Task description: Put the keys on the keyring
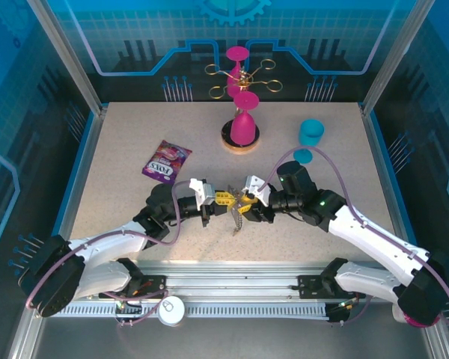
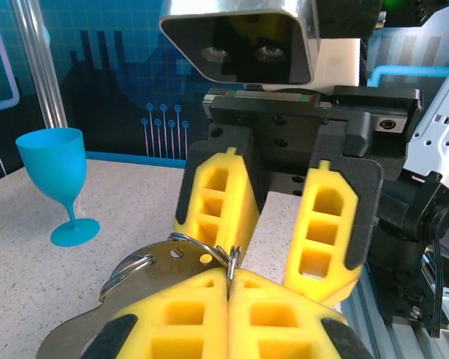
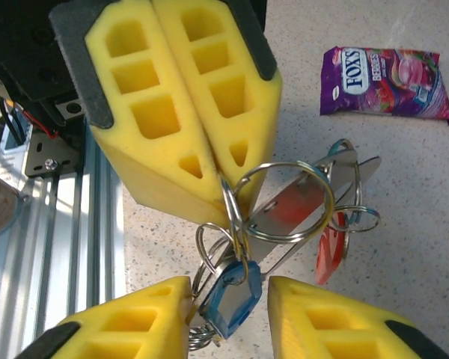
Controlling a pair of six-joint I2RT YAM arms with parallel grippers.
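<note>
My left pincer [image 2: 230,275] clamped shut on silver ring [image 3: 284,202]; my right pincer [image 3: 228,290] part open, blue-tagged key [image 3: 226,301] in its gap, high above worktop's [image 1: 135,134] middle.

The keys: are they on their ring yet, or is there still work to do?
Partly, it seems. The left hand is shut on a wire ring, holding up the bunch. A blue tag and a red tag already hang in it. The right hand stands open around the blue tag. Whether a yellow-tagged key is on, I cannot tell.
</note>
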